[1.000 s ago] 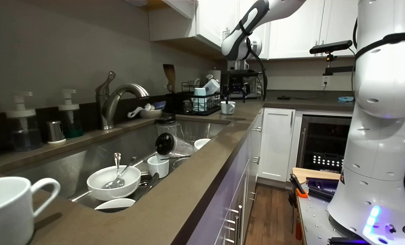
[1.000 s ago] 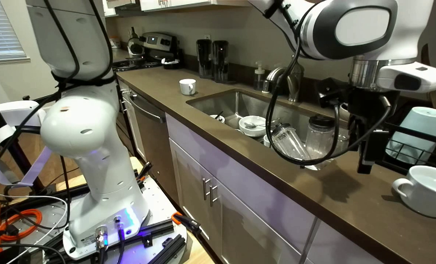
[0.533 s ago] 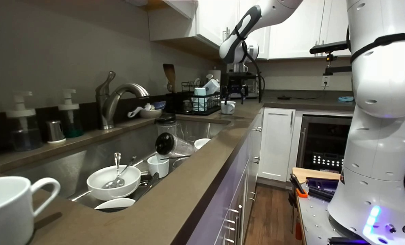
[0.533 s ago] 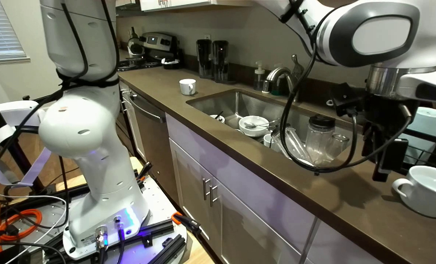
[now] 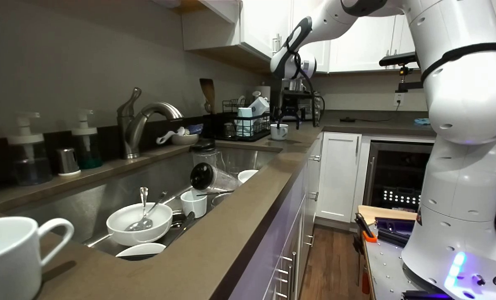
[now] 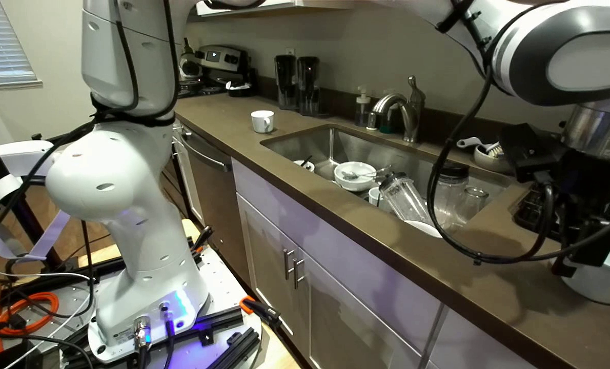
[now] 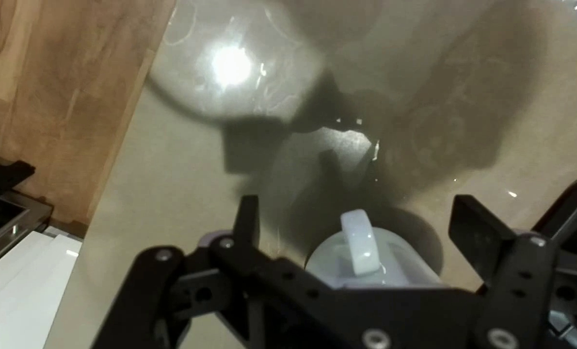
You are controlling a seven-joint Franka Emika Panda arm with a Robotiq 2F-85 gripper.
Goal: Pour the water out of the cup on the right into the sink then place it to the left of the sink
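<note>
One white, glossy, rounded mug (image 6: 605, 283) stands upright on the countertop (image 6: 500, 292) right of the sink (image 6: 359, 146), its contents unclear. Over it hangs the claw (image 7: 358, 213), fingers spread wide either side of the loop handle, gripping nothing. Farther off, the sink holds a tilted, dark-lidded clear jar (image 6: 406, 200), then a white bowl (image 6: 355, 185) with a spoon (image 5: 140, 225) inside.

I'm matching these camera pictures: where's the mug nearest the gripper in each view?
In an exterior view: mug just right of centre.
In an exterior view: mug at the right edge, partly hidden.
Wrist view: mug low, right of centre.
Shared landmark: the brown countertop beneath it.
</note>
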